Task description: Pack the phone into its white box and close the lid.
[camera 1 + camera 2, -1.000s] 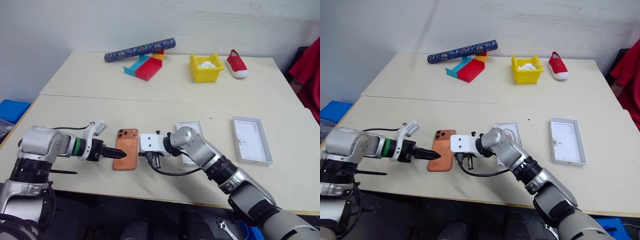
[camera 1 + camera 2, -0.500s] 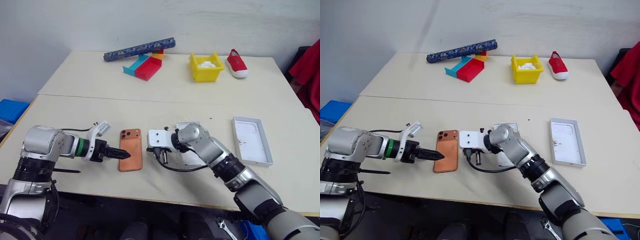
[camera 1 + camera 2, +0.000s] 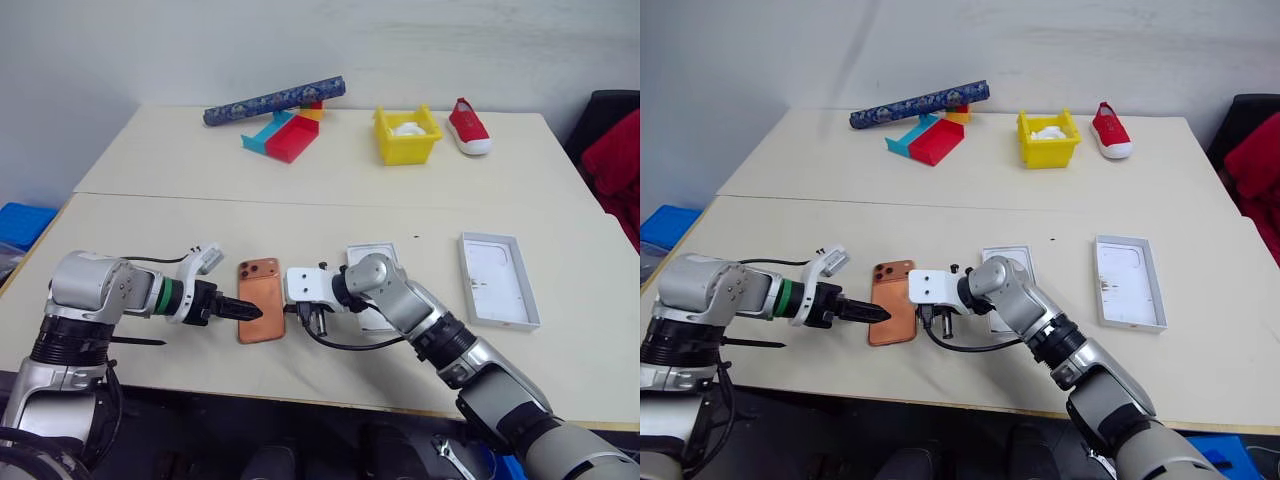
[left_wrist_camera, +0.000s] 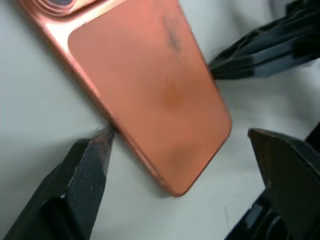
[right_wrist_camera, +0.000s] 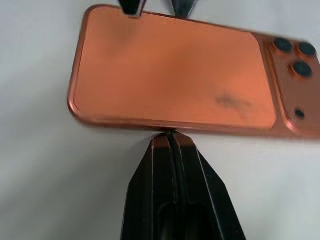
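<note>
The phone (image 3: 261,300) is seen flat on the table (image 3: 300,230), its long side running away from the robot. It lies between both grippers. The left gripper (image 4: 185,165) is spread wide at its near corner. The right gripper (image 5: 172,142), pressed shut, touches its long edge. Since before, the phone has been turned straighter.

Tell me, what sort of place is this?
Probably a robot test room or lab, not a home: plain tables pushed together by a bare wall, with unrelated props such as a red shoe, a yellow bin and a phone.
</note>
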